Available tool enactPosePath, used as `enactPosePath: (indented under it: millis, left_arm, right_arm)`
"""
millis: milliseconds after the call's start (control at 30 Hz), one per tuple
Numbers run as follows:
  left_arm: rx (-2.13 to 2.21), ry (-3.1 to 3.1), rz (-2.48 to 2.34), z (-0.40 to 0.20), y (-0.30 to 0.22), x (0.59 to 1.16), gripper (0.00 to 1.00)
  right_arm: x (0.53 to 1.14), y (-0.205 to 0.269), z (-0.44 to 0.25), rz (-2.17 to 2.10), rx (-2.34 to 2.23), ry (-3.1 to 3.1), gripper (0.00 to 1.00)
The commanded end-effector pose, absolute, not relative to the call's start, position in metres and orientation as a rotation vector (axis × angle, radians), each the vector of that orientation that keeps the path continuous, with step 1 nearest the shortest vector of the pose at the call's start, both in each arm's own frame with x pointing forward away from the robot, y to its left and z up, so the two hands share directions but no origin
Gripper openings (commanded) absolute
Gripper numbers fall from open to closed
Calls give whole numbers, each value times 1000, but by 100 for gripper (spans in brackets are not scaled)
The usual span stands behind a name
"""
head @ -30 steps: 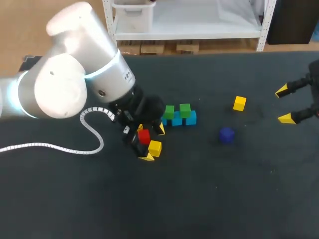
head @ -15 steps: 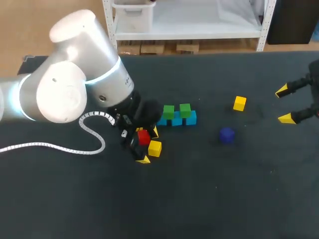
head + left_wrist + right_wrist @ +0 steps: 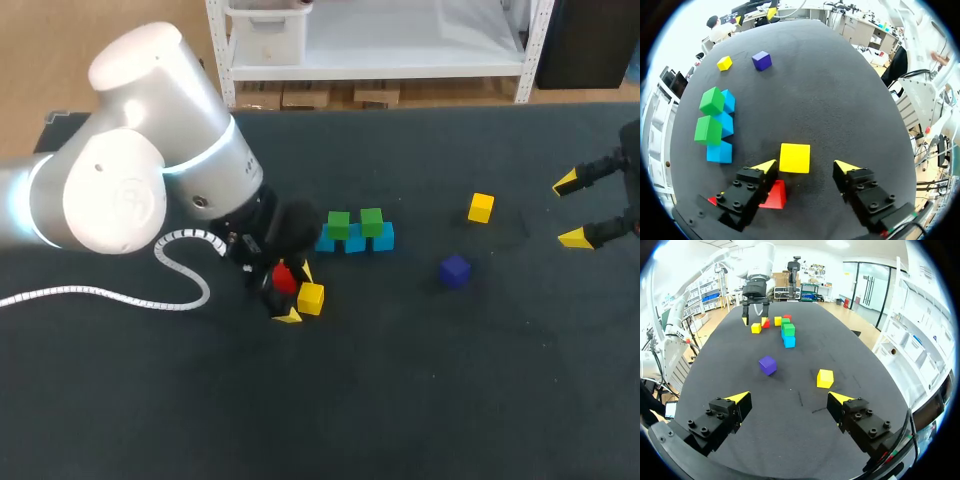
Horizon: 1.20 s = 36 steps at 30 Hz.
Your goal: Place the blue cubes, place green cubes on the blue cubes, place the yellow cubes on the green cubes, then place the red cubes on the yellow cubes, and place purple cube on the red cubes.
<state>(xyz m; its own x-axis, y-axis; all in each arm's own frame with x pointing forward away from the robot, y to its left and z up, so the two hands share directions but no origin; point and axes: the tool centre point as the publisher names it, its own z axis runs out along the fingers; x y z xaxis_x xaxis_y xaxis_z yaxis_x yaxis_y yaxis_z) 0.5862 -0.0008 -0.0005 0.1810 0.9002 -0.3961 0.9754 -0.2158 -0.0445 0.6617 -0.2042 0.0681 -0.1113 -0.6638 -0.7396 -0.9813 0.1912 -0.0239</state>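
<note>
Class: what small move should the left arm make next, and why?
Probably just finish closing the left gripper on the red cube. The green cubes already sit on the blue cubes, and the left fingers are already closing. The yellow cube lies just ahead of the fingertips, off-centre, with the red cube close beside one finger.

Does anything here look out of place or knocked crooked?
Nothing looks broken or toppled. One oddity: the red cube lies right beside one finger of the open left pincer, partly hidden by it, while a yellow cube sits off-centre near that same fingertip.
</note>
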Motion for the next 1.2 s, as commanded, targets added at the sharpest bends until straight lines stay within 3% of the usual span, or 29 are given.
enactPosePath:
  millis: [33, 200, 367, 400, 467, 500, 767, 867, 967, 1033, 1200]
  left_arm:
    - [2236, 1813, -503, -2, -3, 586, 69]
    - [2236, 1805, -502, 0, -6, 588, 78]
    - [2233, 1796, -501, 2, -8, 589, 77]
    - [2232, 1795, -501, 2, -9, 590, 69]
    - [2229, 1795, -503, 2, -9, 590, 63]
    - [2228, 1795, -503, 2, -9, 591, 50]
    - [2218, 1805, -503, 0, -12, 593, 45]
    - [2212, 1809, -502, 0, -12, 594, 36]
    - [2204, 1809, -495, 3, -11, 594, 19]
    - [2198, 1808, -488, 5, -10, 593, 0]
    - [2181, 1785, -479, 17, -8, 593, 0]
  right_arm:
    - [662, -204, 68, 655, -1539, 1846, 100]
    - [662, -204, 68, 655, -1539, 1846, 100]
    - [662, -204, 68, 655, -1539, 1846, 100]
    - [662, -204, 68, 655, -1539, 1846, 100]
    - [662, -204, 68, 655, -1539, 1846, 100]
    - [662, -204, 68, 655, -1539, 1846, 100]
    - [662, -204, 68, 655, -1539, 1846, 100]
    - [662, -204, 68, 655, -1539, 1846, 100]
    - [662, -204, 68, 655, -1539, 1846, 100]
    - [662, -204, 68, 655, -1539, 1846, 100]
    - [662, -204, 68, 655, -1539, 1846, 100]
